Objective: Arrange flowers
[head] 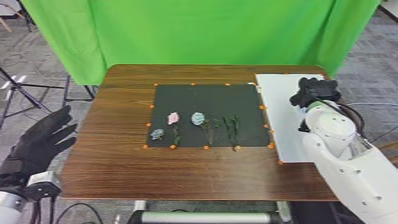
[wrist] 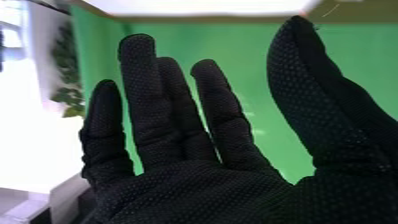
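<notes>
Fingers on the right hand [head: 315,91] are straight and spread wide, thumb well out to the side, and the left hand [head: 44,137] has its fingers pretty much straight too. So, flowers: I count three heads on the near part of the one dark mat [head: 209,100], one pink flower [head: 173,118], one pale blue flower [head: 197,118] right of it, and one small grey-blue flower [head: 157,134] nearer and left. Right of those are some green stems [head: 231,131], too tangled for me to count. Orange dots [head: 206,147] edge the mat, too tiny to count for sure. Right of it is one white board [head: 282,135], partly hidden by the right hand and arm. Right wrist view has a leafy sprig [wrist: 67,75] beyond the hand, blurry and cut off. One brown table [head: 178,175] under it all, one green curtain [head: 213,35] on the far side.
</notes>
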Motion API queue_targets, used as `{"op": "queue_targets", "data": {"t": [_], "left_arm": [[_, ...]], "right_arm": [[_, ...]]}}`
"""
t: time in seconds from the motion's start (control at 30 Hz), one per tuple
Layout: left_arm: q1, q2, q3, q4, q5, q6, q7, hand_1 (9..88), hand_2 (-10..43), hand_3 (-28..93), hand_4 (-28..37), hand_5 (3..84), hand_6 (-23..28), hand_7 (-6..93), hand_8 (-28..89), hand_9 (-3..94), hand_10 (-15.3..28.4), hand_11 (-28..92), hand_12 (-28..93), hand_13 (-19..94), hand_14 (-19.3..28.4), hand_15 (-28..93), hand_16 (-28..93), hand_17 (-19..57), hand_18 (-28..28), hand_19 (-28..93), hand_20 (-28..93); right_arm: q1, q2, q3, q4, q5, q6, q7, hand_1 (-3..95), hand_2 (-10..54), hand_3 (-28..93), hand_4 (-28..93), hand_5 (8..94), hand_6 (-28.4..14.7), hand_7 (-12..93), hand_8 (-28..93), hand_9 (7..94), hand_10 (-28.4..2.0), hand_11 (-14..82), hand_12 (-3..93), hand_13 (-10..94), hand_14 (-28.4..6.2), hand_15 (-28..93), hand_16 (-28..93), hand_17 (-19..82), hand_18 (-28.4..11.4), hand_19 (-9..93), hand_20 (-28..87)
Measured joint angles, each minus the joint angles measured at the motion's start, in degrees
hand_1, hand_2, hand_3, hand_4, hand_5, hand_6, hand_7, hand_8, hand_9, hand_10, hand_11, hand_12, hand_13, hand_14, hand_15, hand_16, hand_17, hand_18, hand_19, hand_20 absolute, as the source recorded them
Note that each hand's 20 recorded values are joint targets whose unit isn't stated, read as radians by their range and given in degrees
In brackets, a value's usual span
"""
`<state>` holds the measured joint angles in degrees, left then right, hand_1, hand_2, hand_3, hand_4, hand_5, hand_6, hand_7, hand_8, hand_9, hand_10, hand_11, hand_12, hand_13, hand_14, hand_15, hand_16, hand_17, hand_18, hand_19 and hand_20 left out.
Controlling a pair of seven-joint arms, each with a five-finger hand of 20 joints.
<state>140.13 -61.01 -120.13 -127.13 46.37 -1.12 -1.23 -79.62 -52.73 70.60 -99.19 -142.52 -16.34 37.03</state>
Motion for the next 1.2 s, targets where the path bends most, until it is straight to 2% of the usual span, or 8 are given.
{"op": "queue_targets", "data": {"t": [0.3, 0.43, 0.53, 0.67, 0.73, 0.87, 1.2], "left_arm": [[-0.02, 0.00, 0.04, 0.00, 0.00, -0.03, 0.01, 23.5, -0.7, 70, -27.9, 22.0, 0.6, 17.5, -9, 17.8, 8.9, 9, 22, 13, 11.2, 15, 8, -12.6, 18.6, 37, 8], [-0.02, 0.00, 0.06, 0.00, 0.00, -0.02, 0.01, 23.5, -0.8, 70, -27.9, 22.0, 0.6, 17.6, -9, 17.8, 8.9, 9, 22, 13, 11.2, 15, 8, -12.6, 18.6, 37, 8], [-0.02, -0.03, 0.07, 0.00, 0.00, -0.01, 0.03, 23.5, -0.7, 70, -27.9, 22.0, 0.6, 17.6, -9, 17.8, 8.9, 9, 22, 13, 11.2, 15, 8, -12.6, 18.6, 36, 8], [0.05, -0.20, 0.07, -0.05, 0.00, 0.00, 0.09, 23.5, -0.7, 70, -27.9, 21.9, 0.6, 17.6, -9, 17.8, 8.9, 9, 22, 13, 11.2, 15, 8, -12.7, 18.7, 37, 8], [0.12, -0.31, 0.05, -0.10, 0.00, 0.03, 0.14, 23.6, -0.7, 70, -27.9, 22.0, 0.6, 17.5, -9, 17.8, 9.0, 9, 22, 13, 11.2, 15, 8, -12.7, 18.7, 37, 8], [0.36, -0.39, -0.02, -0.16, 0.00, 0.04, 0.29, 23.5, -0.7, 70, -27.9, 22.0, 0.5, 17.6, -9, 17.8, 9.0, 9, 22, 13, 11.2, 15, 8, -12.6, 18.7, 37, 8], [0.32, -0.51, -0.09, -0.24, 0.00, 0.04, 0.24, 23.7, -0.6, 70, -27.9, 22.0, 0.6, 17.5, -9, 17.8, 9.0, 9, 22, 13, 11.1, 15, 8, -12.6, 18.7, 37, 8]], "right_arm": [[-1.75, 0.40, -0.53, 3.86, -0.43, 1.60, -0.32, 32.4, -9.3, 88, -27, 38.9, -4.6, 32, -14, 46.4, -13.6, 28.2, 24.0, 50, -8.4, 54, 18, 12, -20.5, 71, 47], [-1.15, 0.15, -1.83, 7.13, -1.25, 4.77, -1.17, 36.7, -9.4, 88, -28, 45.5, -1.5, 37, -17, 54.9, -11.0, 34.8, 24.1, 58, -5.8, 56, 24, 16, -20.3, 73, 47], [-0.52, 0.02, -2.97, 10.05, -2.19, 9.30, -2.12, 48.6, -9.5, 81, -28, 55.8, 1.7, 52, -2, 71.3, -6.4, 26.3, 46.7, 69, -2.1, 54, 37, 22, -19.4, 76, 48], [-0.53, 0.02, -3.78, 12.25, -4.24, 16.67, -3.77, 52.3, -9.5, 82, -28, 65.1, 3.1, 55, 2, 80.1, -5.7, 27.1, 52.6, 76, -1.5, 58, 37, 27, -18.9, 78, 49], [-0.91, 0.04, -3.69, 12.15, -4.78, 19.09, -4.97, 52.6, -9.5, 82, -28, 66.9, 3.0, 54, 1, 82.4, -5.6, 26.1, 52.9, 77, -1.0, 57, 38, 28, -18.7, 78, 49], [-2.09, 0.05, -2.82, 10.15, -4.67, 19.30, -6.72, 52.2, -9.5, 83, -28, 67.7, 2.9, 53, 1, 83.2, -5.7, 25.1, 53.6, 78, -1.0, 57, 39, 29, -18.6, 78, 49], [-3.22, -0.98, -3.32, 0.36, -2.04, 20.33, -12.20, 51.7, -9.5, 83, -28, 67.5, 3.1, 54, 2, 83.5, -5.8, 24.3, 54.6, 78, -1.5, 57, 39, 28, -18.4, 77, 49]]}}
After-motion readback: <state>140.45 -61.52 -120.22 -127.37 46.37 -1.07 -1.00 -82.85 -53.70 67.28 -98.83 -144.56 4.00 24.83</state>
